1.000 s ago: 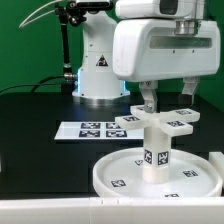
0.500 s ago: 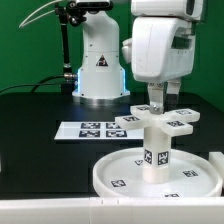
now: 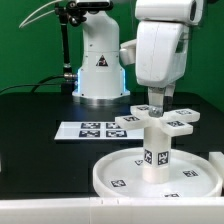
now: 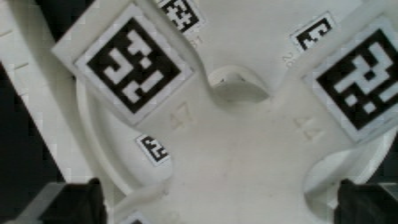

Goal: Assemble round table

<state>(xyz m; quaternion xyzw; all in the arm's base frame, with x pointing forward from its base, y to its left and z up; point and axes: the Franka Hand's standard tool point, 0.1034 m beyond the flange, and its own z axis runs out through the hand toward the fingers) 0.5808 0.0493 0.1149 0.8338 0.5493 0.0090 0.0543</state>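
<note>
Gripper point(image 3: 158, 106) hangs jaws spread, holding nothing, right over the cross-shaped base piece point(image 3: 160, 121), which sits atop the leg point(image 3: 155, 150) standing in the round disc point(image 3: 118, 170) directly below. Likely next is seating/twisting the base: come straight down, centre jaws on its hub, w/ arms clear of fingers. Room is open on all sides of the hand; marker board point(image 3: 88, 129) lies well off to the side.

White rimmed disc point(image 3: 150, 176) lies flat; tagged cylinder leg point(image 3: 156, 152) stands upright at centre, cross-shaped base point(image 3: 160, 121) at its 12 o'clock end.
</note>
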